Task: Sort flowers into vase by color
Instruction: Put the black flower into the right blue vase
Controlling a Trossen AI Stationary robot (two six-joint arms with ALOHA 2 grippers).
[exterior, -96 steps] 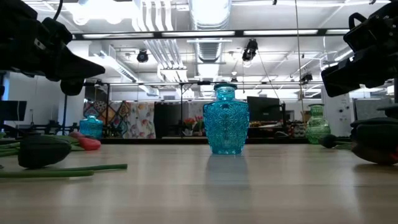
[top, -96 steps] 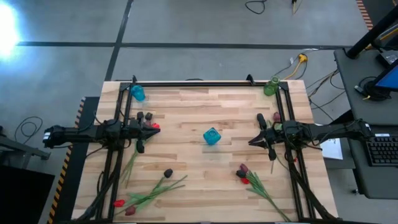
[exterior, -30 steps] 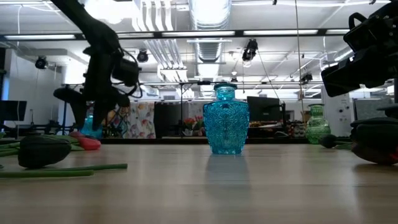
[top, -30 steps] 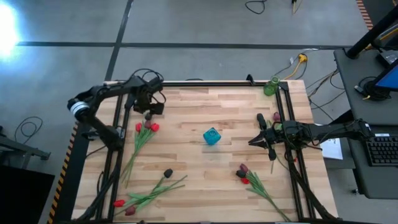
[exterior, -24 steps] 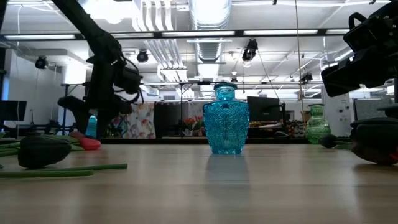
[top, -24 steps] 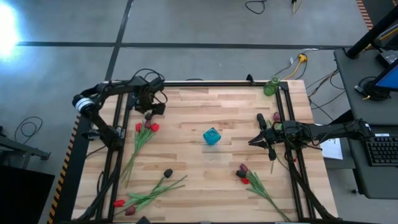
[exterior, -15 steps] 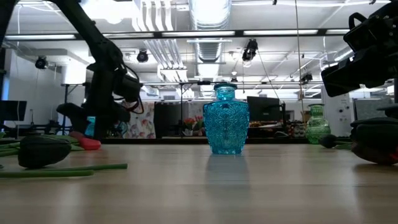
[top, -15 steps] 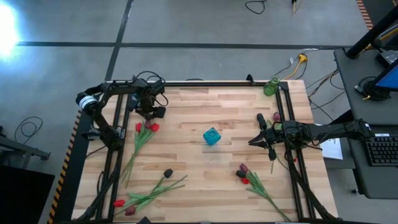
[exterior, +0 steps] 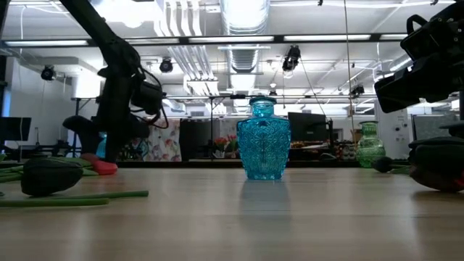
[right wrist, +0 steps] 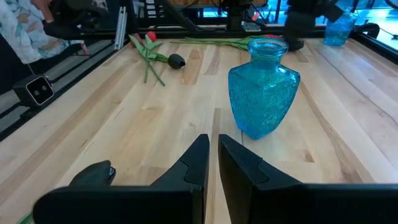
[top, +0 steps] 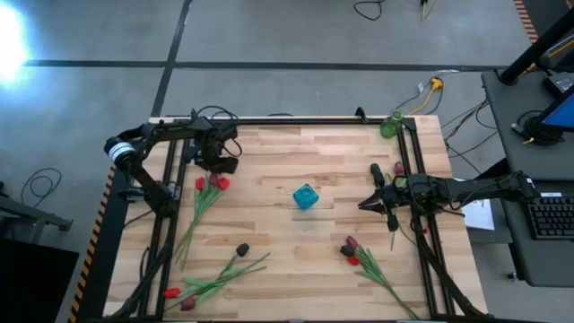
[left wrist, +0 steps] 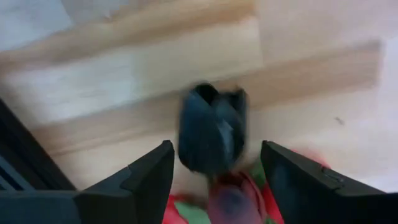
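While the right gripper [right wrist: 212,158] waits shut, the left gripper [left wrist: 214,171] hangs spread above a black tulip [left wrist: 211,135].

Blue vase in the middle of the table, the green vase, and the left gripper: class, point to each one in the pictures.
blue vase [exterior: 262,141], low view, on the middle of its patterned body.
green vase [top: 389,126], high view, on its top.
left gripper [left wrist: 214,168], left wrist view, midway between its open fingertips.

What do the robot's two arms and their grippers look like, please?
Both arms are dark, slim, jointed links. The left arm has a pale band near its base and looped black cables at the wrist. The left gripper and right gripper each end in two black, flat, tapered fingers.
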